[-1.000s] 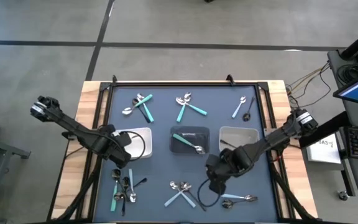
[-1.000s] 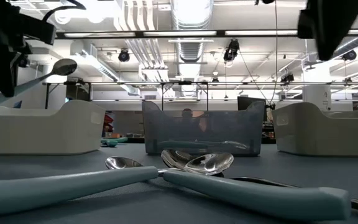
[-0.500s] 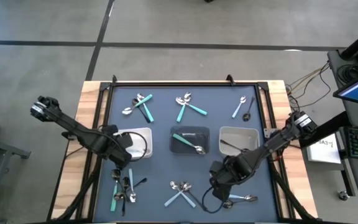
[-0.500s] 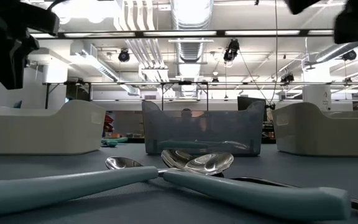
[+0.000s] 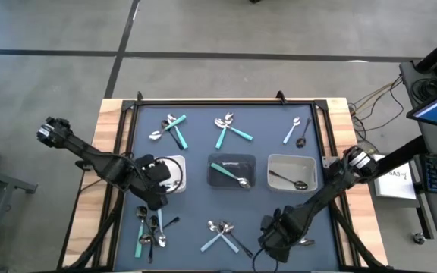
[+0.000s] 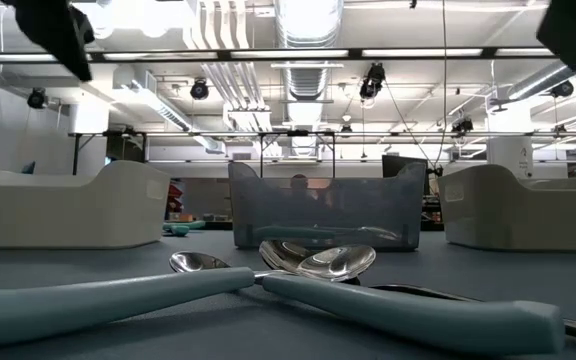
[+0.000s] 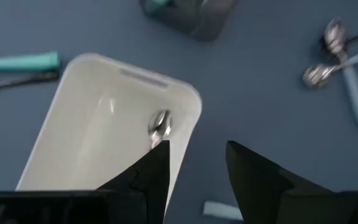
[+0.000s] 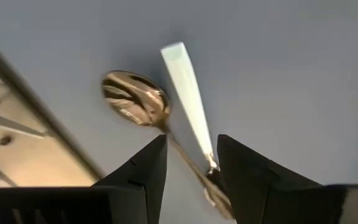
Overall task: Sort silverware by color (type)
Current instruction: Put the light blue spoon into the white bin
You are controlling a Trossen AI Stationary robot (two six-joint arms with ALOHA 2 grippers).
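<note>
The silverware lies in clusters on the dark blue mat. My left gripper (image 5: 158, 176) hangs open over the left white tray (image 5: 174, 162), touching nothing. In the left wrist view a silver spoon (image 7: 160, 123) lies inside that tray, beyond the open fingers. My right gripper (image 5: 278, 241) is low over the near right cluster (image 5: 300, 243) and is open. Past its fingers in the right wrist view lie a dark spoon (image 8: 135, 99) and a pale teal handle (image 8: 188, 112) on the mat, both untouched.
The middle dark tray (image 5: 231, 161) holds a teal-handled spoon. The right white tray (image 5: 290, 161) holds a dark spoon (image 5: 293, 182). More clusters lie far left (image 5: 171, 129), far middle (image 5: 230, 129), far right (image 5: 298, 130), near left (image 5: 150, 227) and near middle (image 5: 222, 235).
My left gripper has let go of a silver spoon that it held above the left tray, and has risen. The spoon now lies in that tray. My right gripper has moved toward the table's near edge and down, over the near right cluster.
</note>
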